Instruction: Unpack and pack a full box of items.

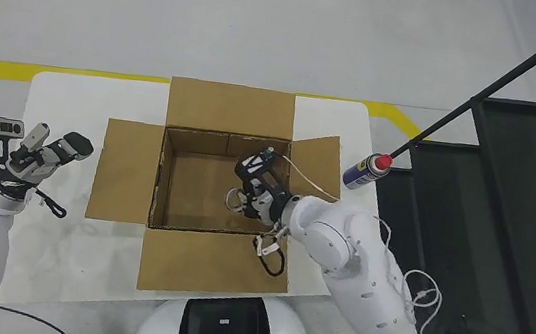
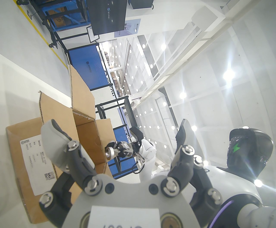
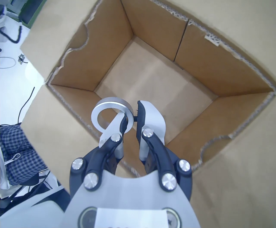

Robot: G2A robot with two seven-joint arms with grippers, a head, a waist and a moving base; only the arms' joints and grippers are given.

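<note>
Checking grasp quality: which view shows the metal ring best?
Right wrist view: the metal ring sits close up, pinched in the right claw above the open box. Top view shows it small at that claw; left wrist view shows it far off.

You have the box [image 1: 214,110] in the middle of the table [image 1: 74,103], its flaps folded outward. Your right gripper [image 3: 131,114] hangs over the opening, near the box's right wall, with a ring [image 3: 94,116] between its fingers. Your left gripper [image 1: 59,149] sits left of the box, well apart. A spray can [image 1: 365,169] lies right of the box.
</note>
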